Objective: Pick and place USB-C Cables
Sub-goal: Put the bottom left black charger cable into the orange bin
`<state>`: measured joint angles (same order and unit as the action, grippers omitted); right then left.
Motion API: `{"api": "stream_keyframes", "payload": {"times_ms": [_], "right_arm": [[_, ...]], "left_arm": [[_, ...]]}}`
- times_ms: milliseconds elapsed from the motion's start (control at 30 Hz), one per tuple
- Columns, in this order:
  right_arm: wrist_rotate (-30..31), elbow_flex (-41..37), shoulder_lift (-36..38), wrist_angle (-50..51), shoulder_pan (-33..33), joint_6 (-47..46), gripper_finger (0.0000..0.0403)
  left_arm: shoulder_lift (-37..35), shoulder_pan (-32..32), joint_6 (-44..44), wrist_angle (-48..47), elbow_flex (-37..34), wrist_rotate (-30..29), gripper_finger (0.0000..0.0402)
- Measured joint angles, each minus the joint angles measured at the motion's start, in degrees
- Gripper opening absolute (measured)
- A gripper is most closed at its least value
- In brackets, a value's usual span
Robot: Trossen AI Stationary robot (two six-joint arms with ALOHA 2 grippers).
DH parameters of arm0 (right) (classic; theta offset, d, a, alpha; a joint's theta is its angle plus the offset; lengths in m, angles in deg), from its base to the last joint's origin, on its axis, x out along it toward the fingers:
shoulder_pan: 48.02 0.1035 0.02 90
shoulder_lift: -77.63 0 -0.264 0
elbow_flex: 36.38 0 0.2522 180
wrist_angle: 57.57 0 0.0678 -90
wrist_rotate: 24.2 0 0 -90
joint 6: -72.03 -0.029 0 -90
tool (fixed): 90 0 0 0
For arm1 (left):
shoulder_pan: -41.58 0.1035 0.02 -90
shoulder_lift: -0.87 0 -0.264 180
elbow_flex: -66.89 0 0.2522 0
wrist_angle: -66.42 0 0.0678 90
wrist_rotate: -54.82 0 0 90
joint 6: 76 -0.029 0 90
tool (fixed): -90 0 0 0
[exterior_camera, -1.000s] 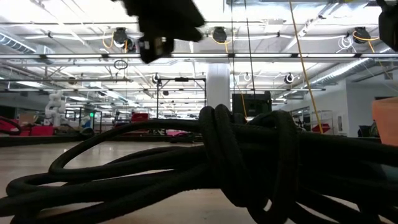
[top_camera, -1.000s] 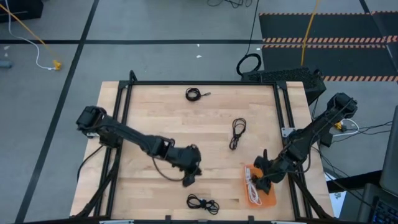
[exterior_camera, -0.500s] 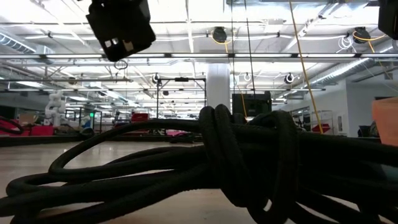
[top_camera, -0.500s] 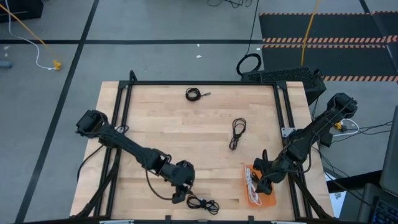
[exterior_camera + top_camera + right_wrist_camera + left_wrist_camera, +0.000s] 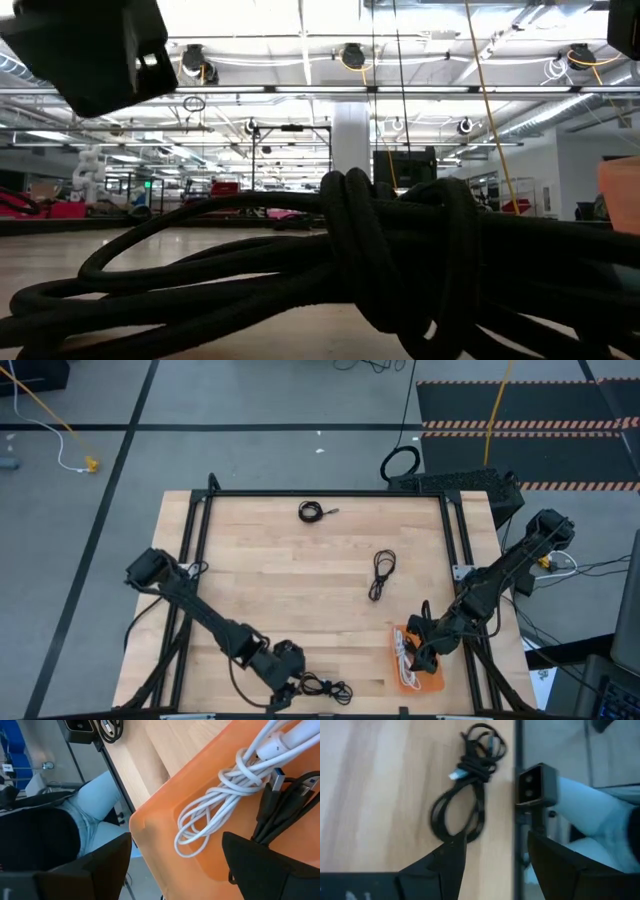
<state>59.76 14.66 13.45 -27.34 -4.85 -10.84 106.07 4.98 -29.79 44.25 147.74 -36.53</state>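
A black USB-C cable bundle (image 5: 326, 686) lies flat by the table's near edge and fills the low view (image 5: 350, 270). My left gripper (image 5: 284, 688) hovers open just left of it. In the left wrist view (image 5: 496, 840) the bundle (image 5: 470, 785) lies ahead of the fingers. My right gripper (image 5: 420, 652) is open over the orange tray (image 5: 428, 678), which holds a white bundle (image 5: 225, 795) and a black one (image 5: 285, 805). Two more black bundles lie on the table, one at the far middle (image 5: 312, 511) and one right of centre (image 5: 381, 573).
A black camera box (image 5: 537, 787) stands at the table's near edge beside the bundle. A person in jeans (image 5: 95, 805) is close beyond that edge. A black frame rail (image 5: 320, 493) runs round the table. Bare wood (image 5: 270, 570) lies at the centre left.
My left gripper has moved toward the table's near edge and is still moving beside the black bundle there. The bundle has not moved.
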Motion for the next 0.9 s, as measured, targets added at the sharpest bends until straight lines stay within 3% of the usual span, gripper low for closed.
{"api": "stream_keyframes", "payload": {"times_ms": [333, 600, 900], "right_arm": [[0.0, 0.0, 0.0, -2.4, 0.0, 0.0, 0.0302], [0.0, 0.0, 0.0, -2.3, 0.0, 0.0, 0.0302], [0.0, 0.0, 0.0, -3.0, 0.0, 0.0, 0.0302]], "left_arm": [[0.2, -1.5, -14.2, 0.4, 0.0, -8.1, 0.0197], [1.6, -3.4, -23.8, 5.2, 0.1, -9.2, 0.0198], [4.5, -4.4, -26.5, 6.5, 0.1, -11.7, 0.0198]]}}
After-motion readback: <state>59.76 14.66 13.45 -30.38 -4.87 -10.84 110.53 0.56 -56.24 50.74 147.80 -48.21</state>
